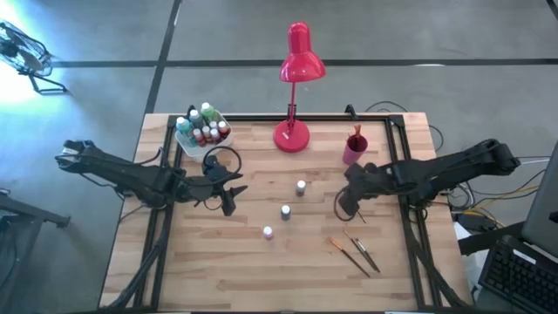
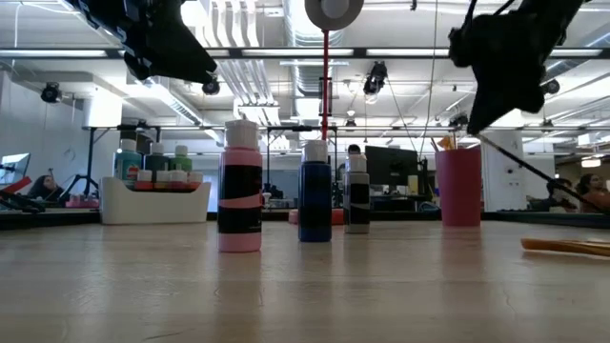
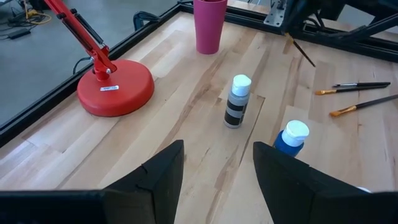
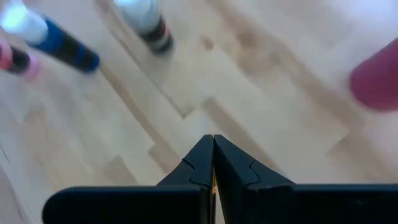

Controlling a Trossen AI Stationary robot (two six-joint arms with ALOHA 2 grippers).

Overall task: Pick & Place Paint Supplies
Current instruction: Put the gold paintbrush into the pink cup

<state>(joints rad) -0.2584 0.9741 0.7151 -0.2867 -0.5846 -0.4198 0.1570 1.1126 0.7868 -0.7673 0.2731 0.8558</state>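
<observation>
While pinched in the right gripper [image 2: 477, 129], paintbrush [image 2: 529, 170] slanted steeply downward.

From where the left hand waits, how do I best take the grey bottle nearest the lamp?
Probably come down from above and close across the grey bottle's body just under its white cap. It stands upright, clear of the blue bottle and the lamp base, and the left hand is already open.
</observation>
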